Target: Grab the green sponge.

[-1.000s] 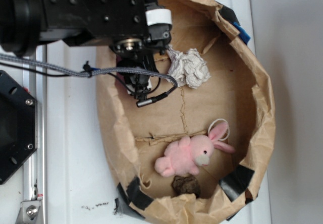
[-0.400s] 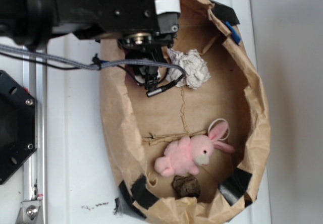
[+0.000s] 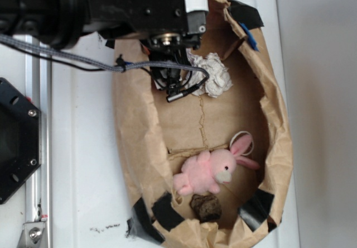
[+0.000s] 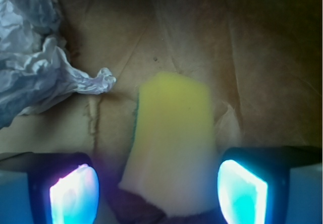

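sponge [image 4: 171, 148] between end effector [image 4: 159, 191] fingers, gaps both sides

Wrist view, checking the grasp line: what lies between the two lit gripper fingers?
The yellow foam sponge block lies between the fingers, on brown paper. The crumpled white paper wad sits off to the side.

Exterior: overhead, looking down, mid-range. Wrist: close, facing bag floor, somewhat blurred. Shared: crumpled paper [image 3: 215, 76] [image 4: 38, 62].
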Available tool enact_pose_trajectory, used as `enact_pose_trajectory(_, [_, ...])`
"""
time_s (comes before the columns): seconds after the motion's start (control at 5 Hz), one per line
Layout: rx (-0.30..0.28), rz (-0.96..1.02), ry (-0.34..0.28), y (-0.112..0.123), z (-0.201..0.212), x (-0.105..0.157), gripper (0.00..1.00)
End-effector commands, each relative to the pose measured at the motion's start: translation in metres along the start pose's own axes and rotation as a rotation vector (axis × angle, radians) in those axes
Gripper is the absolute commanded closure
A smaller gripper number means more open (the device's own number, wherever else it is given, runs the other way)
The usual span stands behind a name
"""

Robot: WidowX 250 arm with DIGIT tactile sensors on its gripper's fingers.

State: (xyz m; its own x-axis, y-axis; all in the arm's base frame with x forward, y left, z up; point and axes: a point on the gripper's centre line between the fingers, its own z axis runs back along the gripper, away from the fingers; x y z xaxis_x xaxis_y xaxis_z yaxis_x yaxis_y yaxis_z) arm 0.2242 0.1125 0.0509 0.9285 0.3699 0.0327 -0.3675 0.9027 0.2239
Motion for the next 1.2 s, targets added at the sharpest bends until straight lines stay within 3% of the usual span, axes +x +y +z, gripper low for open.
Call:
enact_pose_trajectory(0.0, [-0.021,-0.024,-0.041,0.0,-0.004,0.012,0.0])
enact_pose_trajectory(0.2, [-0.057,-0.086,-0.05,-0.006,-0.006,0.012,0.0])
enact_pose_trajectory(0.4, [-0.121,-0.158,-0.068,-0.013,-0.005,0.011,1.0])
enact_pose_trajectory(0.6, [-0.22,-0.237,-0.074,-0.015,-0.001,0.01,1.0])
enact_pose_trajectory(1.0, [-0.232,-0.26,-0.087,-0.017,0.006,0.009,1.0])
